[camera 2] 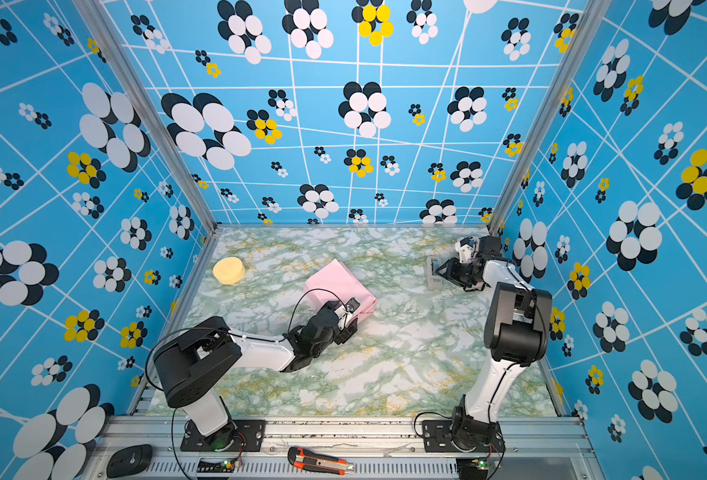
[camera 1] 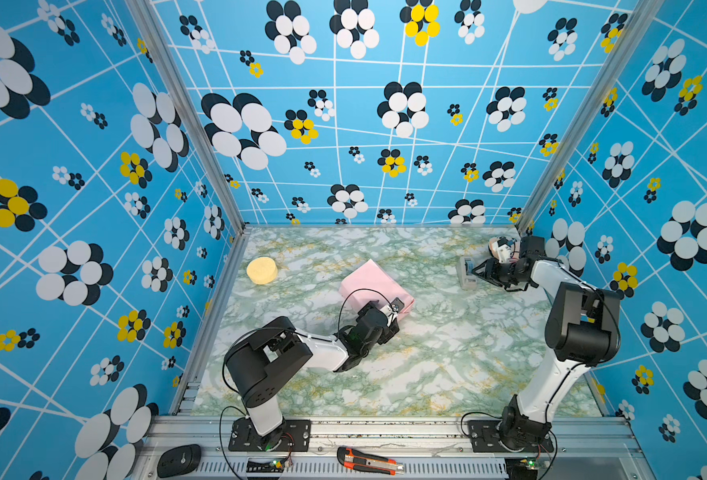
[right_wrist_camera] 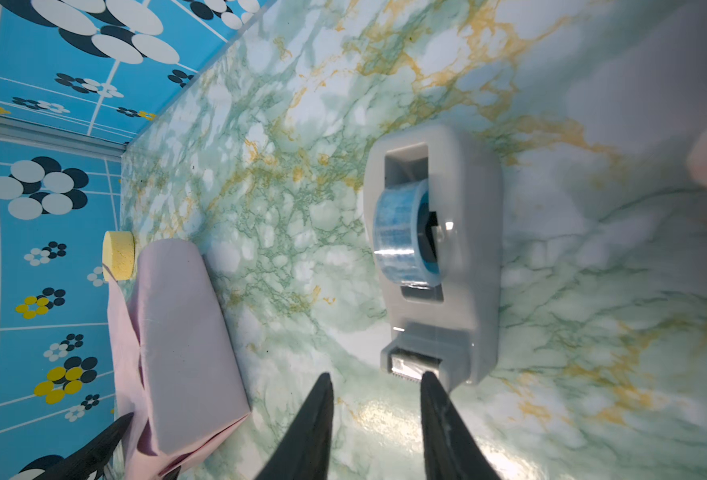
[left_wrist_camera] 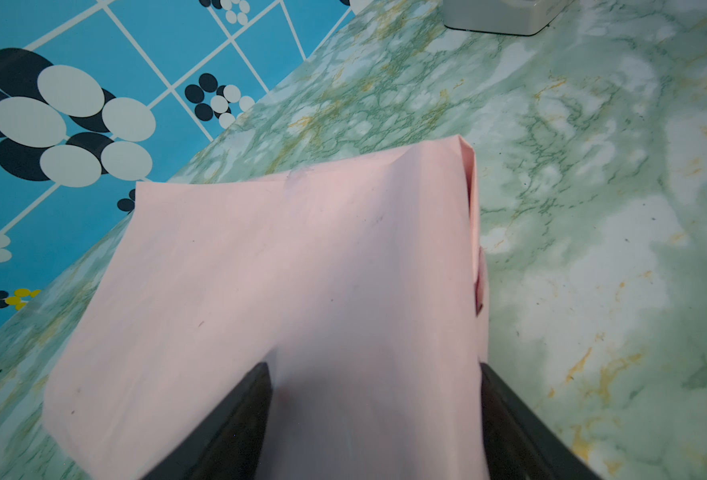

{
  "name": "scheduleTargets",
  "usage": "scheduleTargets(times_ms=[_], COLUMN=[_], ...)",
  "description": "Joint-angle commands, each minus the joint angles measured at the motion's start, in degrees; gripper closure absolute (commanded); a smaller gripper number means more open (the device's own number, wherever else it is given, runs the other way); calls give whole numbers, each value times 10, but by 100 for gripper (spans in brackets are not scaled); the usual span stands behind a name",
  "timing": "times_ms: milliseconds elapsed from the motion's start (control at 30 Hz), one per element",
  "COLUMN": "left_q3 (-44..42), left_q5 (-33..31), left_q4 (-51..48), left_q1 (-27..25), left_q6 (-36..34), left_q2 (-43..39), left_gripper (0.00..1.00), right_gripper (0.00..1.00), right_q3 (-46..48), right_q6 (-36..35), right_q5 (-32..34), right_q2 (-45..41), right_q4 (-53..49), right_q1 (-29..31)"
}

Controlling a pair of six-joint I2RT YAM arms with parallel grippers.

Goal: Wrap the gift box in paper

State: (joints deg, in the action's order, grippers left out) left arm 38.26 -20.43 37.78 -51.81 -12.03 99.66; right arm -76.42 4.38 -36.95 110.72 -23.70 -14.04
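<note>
**A:** Where's the box?

**B:** Hidden inside the pink paper (camera 1: 370, 282), which lies mid-table (camera 1: 447, 353) in both top views.

**A:** And the claws?

**B:** The left claw (left_wrist_camera: 372, 370) is spread wide, with its fingers astride the paper's lower-right end, gripping it between them. The right claw (right_wrist_camera: 376, 376) is parted and empty, upper right, with its tips just beside the cutter of the dispenser (right_wrist_camera: 472, 199).

**A:** What could go wrong?

**B:** The side fold gapes. If the left claw lifts before tape lands, the paper probably springs open. A skewed pull might also drag the dispenser or twist the tape.
</note>
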Motion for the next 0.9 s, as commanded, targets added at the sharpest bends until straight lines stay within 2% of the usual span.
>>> scheduleTargets(times_ms=[0,400,600,700,867], left_q3=[-27,-23,-24,-25,-26], left_q5=[14,13,11,10,9], left_q4=[-106,-108,-109,-111,-111], left_q1=[14,14,14,14,13], left_q6=[34,33,34,34,34], left_q2=[34,32,31,29,30], left_gripper=[23,23,23,23,23], right_gripper=[62,62,66,69,69], right_q3=[-21,-48,-64,-68,-82], right_q6=[-29,-34,-25,-23,-21], right_q5=[-32,-98,-143,-155,-155], right_q2=[26,80,103,109,123], right_q4=[-18,-1,9,14,6], right_q1=[-9,-19,-21,-23,-22])
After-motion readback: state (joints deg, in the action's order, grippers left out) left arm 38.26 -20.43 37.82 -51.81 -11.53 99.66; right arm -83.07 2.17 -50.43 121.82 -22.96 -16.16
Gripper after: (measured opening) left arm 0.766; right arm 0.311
